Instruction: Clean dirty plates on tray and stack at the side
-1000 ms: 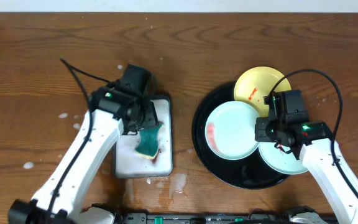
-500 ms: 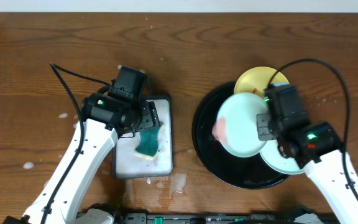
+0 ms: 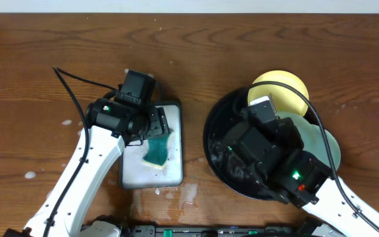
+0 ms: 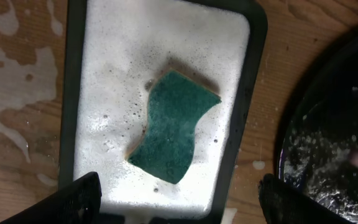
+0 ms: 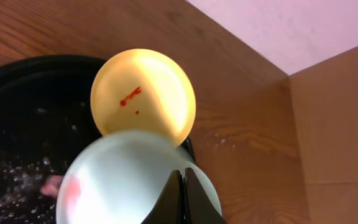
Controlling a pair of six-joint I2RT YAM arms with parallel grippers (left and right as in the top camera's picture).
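The black tray (image 3: 212, 141) sits right of centre and also shows in the right wrist view (image 5: 30, 81). The pale yellow plate (image 3: 288, 89) with red smears lies at its far rim (image 5: 143, 99). My right gripper (image 5: 184, 177) is shut on the rim of a mint-green plate (image 5: 123, 180) with a red smear and holds it above the tray. My raised right arm (image 3: 275, 158) hides most of the tray from overhead. A mint edge (image 3: 328, 148) shows beside the arm. I cannot tell which mint plate it is. My left gripper (image 4: 182, 199) is open above the sponge.
A green sponge (image 3: 156, 150) lies in foam in the white black-rimmed sponge tray (image 3: 175, 172), left of the black tray; the left wrist view shows the sponge (image 4: 174, 124) and the tray rim (image 4: 253, 112). Foam splashes spot the wood around it. The black tray is wet.
My right arm has lifted the mint plate off the black tray, up and toward the camera. My left arm shifted slightly over the sponge tray, then held still.
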